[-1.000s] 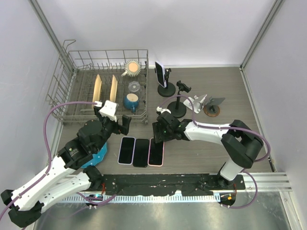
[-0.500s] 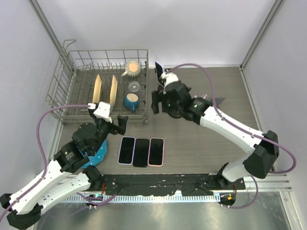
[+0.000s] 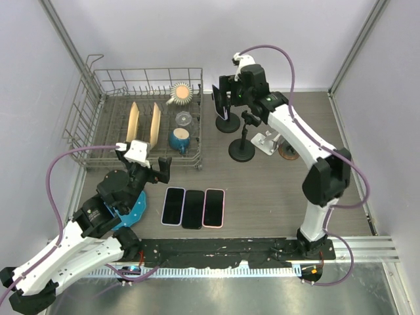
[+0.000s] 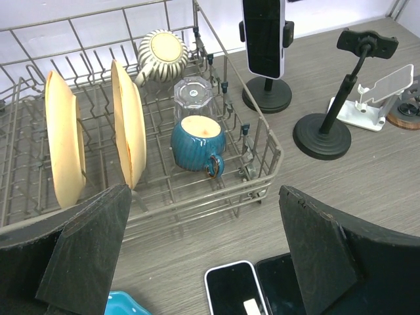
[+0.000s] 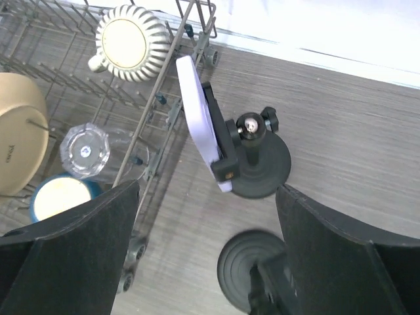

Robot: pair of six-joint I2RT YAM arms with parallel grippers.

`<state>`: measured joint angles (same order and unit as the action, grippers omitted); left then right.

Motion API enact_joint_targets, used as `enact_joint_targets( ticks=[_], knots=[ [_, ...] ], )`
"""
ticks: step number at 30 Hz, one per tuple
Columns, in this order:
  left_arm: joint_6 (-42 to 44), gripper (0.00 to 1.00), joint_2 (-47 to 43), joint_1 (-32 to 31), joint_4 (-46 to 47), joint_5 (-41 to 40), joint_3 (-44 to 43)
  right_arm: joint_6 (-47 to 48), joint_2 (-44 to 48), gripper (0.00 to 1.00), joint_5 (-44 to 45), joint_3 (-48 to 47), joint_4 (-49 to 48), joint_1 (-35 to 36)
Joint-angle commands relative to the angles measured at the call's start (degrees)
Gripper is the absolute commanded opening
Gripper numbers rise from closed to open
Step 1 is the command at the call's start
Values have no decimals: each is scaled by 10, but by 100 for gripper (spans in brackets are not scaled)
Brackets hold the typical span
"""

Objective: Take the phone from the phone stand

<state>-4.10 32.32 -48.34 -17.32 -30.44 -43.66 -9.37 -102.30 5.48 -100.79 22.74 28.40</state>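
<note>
Phone point(image 5: 197, 111): judged rigid, light, slick and breakable; clamped in phone stand point(image 5: 261, 164). Hold: long edges above clamp. Right gripper point(image 5: 207, 190) jaws wide apart, empty; left gripper point(image 4: 203, 197) likewise.

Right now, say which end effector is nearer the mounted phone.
Right. The right end effector hangs over the phone; the left end effector sits far off, before the dish rack.

The dish rack point(image 3: 111, 141) holds two plates point(image 3: 133, 123), a blue mug point(image 3: 179, 139) and a glass point(image 3: 184, 119).
</note>
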Motion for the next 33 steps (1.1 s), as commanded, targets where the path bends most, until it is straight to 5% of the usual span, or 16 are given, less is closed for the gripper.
enact_joint_targets(
  ticks=[1,14,25,33],
  knots=[
    [8,100,-3,2,33,-12,2,36,-65,87,-47,-102,-24,-6],
    [5,100,-7,2,33,2,3,35,-241,60,-58,-273,25,-8],
    [3,100,-13,2,34,6,3,58,-233,3,-37,-296,36,-10],
    [4,100,-13,2,34,3,4,90,-199,1,31,-317,-9,-27]
  ],
)
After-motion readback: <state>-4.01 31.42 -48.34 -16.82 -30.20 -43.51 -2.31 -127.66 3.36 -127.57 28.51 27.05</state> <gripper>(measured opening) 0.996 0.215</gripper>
